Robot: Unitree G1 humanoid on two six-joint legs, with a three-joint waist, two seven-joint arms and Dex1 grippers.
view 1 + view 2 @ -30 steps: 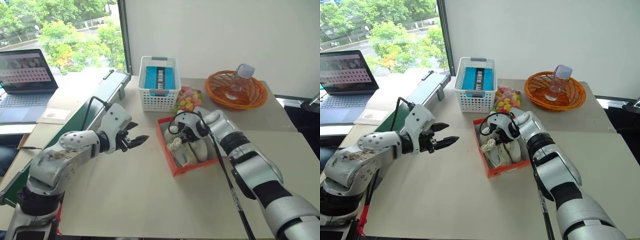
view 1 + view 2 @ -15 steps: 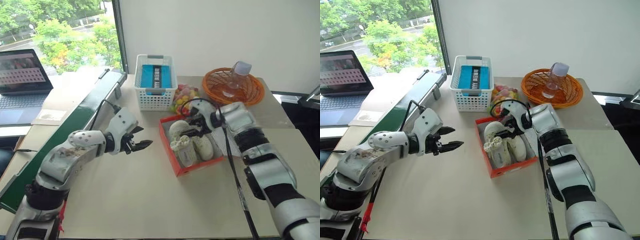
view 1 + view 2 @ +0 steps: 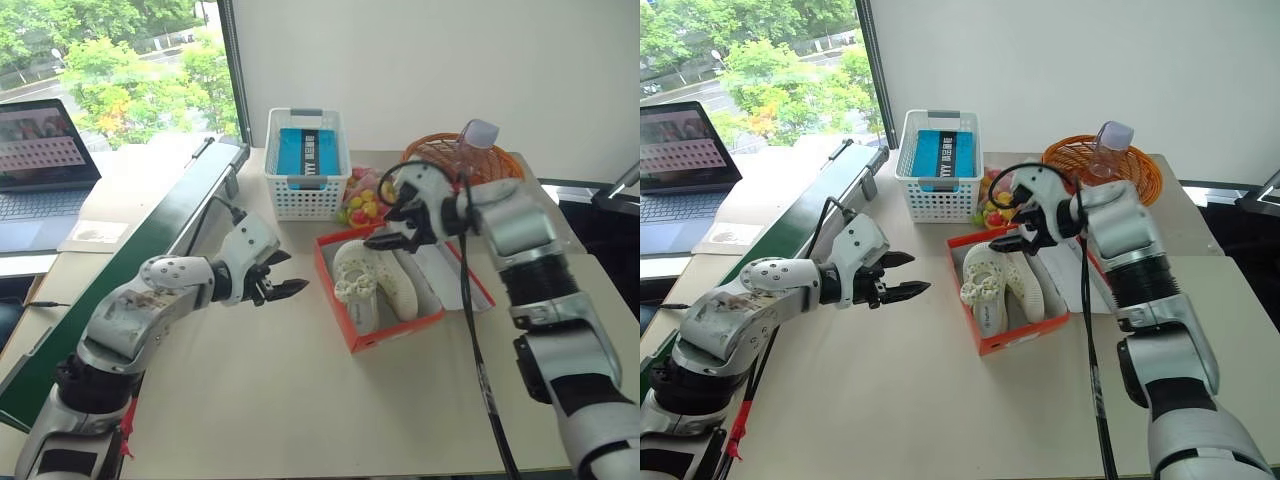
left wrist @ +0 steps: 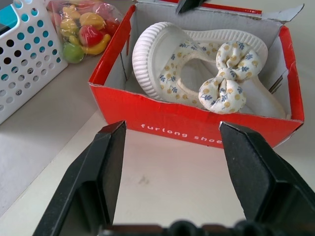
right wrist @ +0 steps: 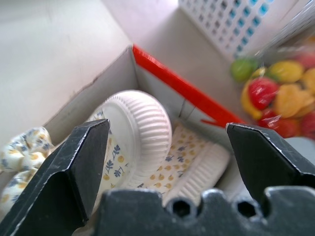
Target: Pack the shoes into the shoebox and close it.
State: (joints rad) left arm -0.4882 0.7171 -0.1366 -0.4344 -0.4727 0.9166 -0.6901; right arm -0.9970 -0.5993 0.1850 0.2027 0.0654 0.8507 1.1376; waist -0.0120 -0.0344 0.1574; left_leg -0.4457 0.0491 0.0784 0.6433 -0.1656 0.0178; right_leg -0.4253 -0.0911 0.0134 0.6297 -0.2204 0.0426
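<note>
Both shoes [image 3: 375,283] in the shoebox [image 3: 352,325], centre of the head views, a little right of middle. Lying side by side, cream-white with ribbed pale soles; small floral print on the lining and a printed bow on the nearer one in the left wrist view. Box open, red outside, white inside. Lid [image 3: 462,275] apparently lying flat to the right of the box, though largely hidden behind the right arm, so not certain.

Right tool [image 3: 392,228] hanging in the air above the far end of the box, fingers spread wide, holding nothing; clear gap between its tips and the shoes below. In the right wrist view, both black fingers [image 5: 78,162] far apart with a shoe heel between them, well beyond.

Left tool [image 3: 283,290] in the left-centre of the frame, raised over bare worktop [image 3: 300,400], pointing toward the box but apart from it. Fingers parted and empty, framing the box's red side in the left wrist view.

White basket [image 3: 306,165] with a blue packet at upper centre. Bag of bright candies [image 3: 362,198] just beside the box's far corner. Wicker basket [image 3: 500,163] with a clear bottle [image 3: 472,140] at upper right. Laptop [image 3: 40,165] at far left.
</note>
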